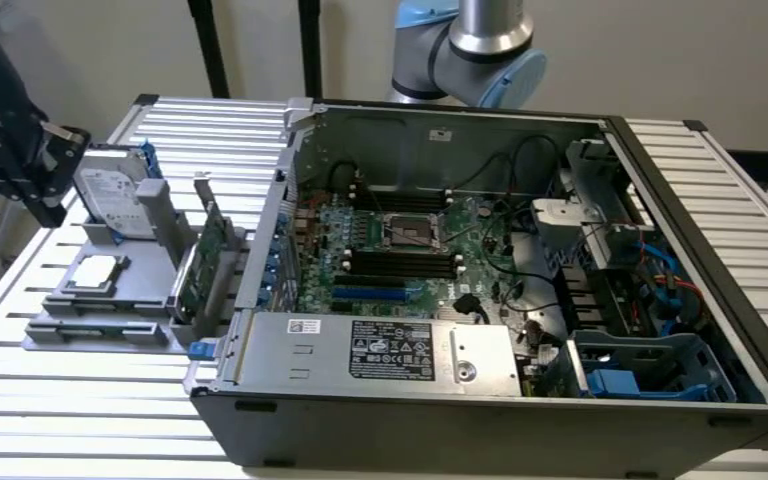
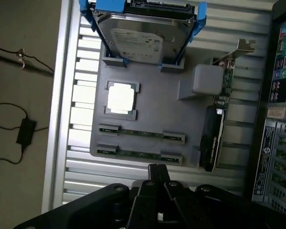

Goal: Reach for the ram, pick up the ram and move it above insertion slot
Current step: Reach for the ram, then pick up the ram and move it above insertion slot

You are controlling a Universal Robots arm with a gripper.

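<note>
Wrist view: hand [image 2: 157, 175] closed tight and empty, aloft beside the grey tray [image 2: 152, 109], nearest the ram [image 2: 139, 154].

From my station, the arm [image 1: 488, 30] reads as a brushed silver-grey tube seated in rounded joint housings [image 1: 424, 55], each closed off with a pale blue cap [image 1: 524, 75]. The gripper [image 2: 157, 169] is matte black all over: two narrow fingers [image 2: 151, 177] pressed flat together into one blunt tip, flaring behind them into a broad, angular black body [image 2: 109, 210]. I can make out a small round screw head [image 2: 117, 188] on either side of that body, just behind the fingers.
</note>
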